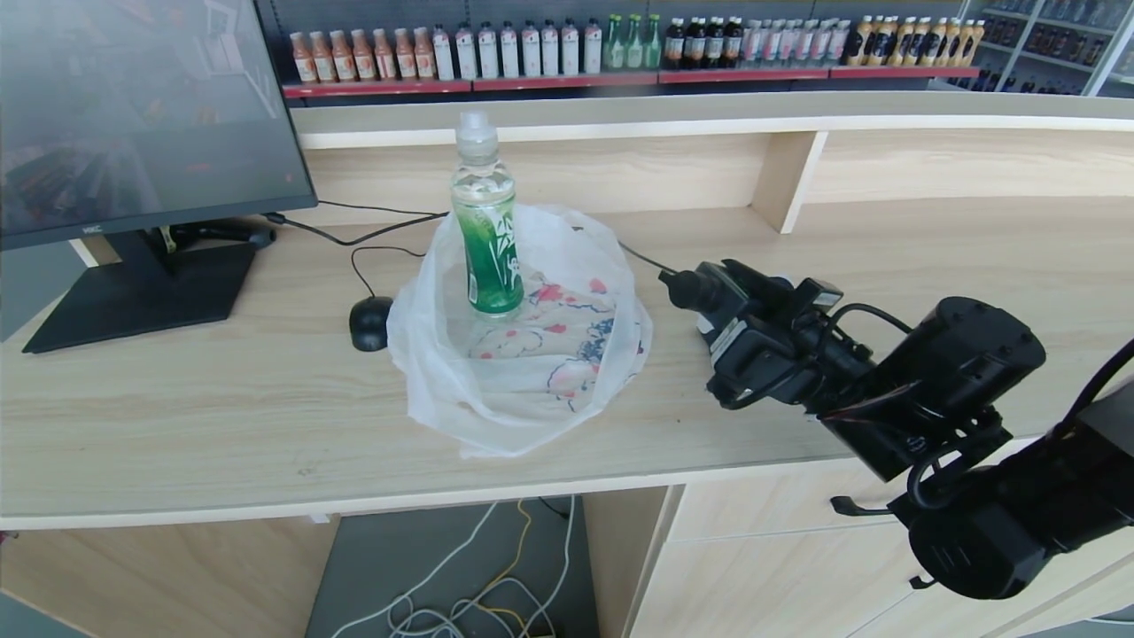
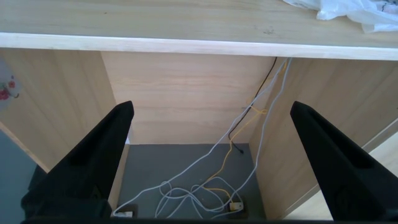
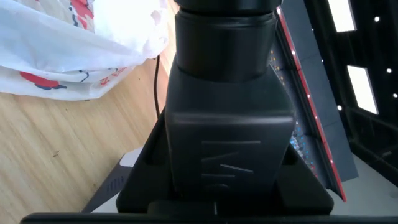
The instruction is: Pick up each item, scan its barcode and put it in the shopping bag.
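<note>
A clear bottle [image 1: 485, 221] with a green label and white cap stands upright inside the open white shopping bag [image 1: 532, 354] on the wooden counter [image 1: 221, 416]. To the right of the bag, my right gripper [image 1: 753, 341] is shut on a black barcode scanner [image 1: 709, 292], whose head points toward the bag. In the right wrist view the scanner body [image 3: 227, 124] stands close up, with the bag [image 3: 74, 43] behind it. My left gripper [image 2: 211, 162] hangs open below the counter's front edge, nothing between its fingers [image 2: 93, 168]; a corner of the bag [image 2: 354, 12] shows on the counter above.
A monitor [image 1: 133, 115] on its stand occupies the counter's left end, with a black mouse [image 1: 369, 322] beside the bag. A raised wooden ledge and divider [image 1: 784, 182] run along the back. Loose cables [image 2: 211, 186] lie on the floor under the counter.
</note>
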Available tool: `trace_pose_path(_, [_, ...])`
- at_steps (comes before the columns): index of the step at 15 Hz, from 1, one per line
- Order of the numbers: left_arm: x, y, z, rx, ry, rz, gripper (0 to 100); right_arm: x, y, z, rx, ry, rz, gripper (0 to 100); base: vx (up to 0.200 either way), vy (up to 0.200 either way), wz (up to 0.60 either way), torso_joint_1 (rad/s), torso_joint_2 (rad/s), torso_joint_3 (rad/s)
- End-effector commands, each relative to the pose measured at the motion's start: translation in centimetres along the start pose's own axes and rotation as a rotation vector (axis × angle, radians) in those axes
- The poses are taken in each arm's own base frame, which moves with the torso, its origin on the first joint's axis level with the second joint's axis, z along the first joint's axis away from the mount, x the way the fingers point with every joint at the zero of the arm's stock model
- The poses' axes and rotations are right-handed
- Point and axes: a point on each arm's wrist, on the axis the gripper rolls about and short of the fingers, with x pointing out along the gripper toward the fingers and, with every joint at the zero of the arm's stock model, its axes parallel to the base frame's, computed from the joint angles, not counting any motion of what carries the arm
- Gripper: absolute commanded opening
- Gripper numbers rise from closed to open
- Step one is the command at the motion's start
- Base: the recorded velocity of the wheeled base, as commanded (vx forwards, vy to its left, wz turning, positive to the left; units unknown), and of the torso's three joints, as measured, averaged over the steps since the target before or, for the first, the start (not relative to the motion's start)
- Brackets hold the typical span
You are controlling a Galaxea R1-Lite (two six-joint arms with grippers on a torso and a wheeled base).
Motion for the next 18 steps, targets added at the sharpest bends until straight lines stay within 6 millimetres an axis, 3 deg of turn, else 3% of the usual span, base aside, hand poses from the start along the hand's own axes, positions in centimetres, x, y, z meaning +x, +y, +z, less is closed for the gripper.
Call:
trace_pose_path(1, [0.0,0.0,0.0,0.000,0.000,0.000,100,-0.1,-0.2,0.0,0.000,0.001,-0.006,0,0.000,0.000,0.00,0.000,0.00,0.000])
trace_pose_path(18, [0.0,0.0,0.0,0.000,0.000,0.000,100,-0.4,-1.1,-1.5,-0.017,0.046,-0.030,0,0.000,0.000,0.00,0.000,0.00,0.000])
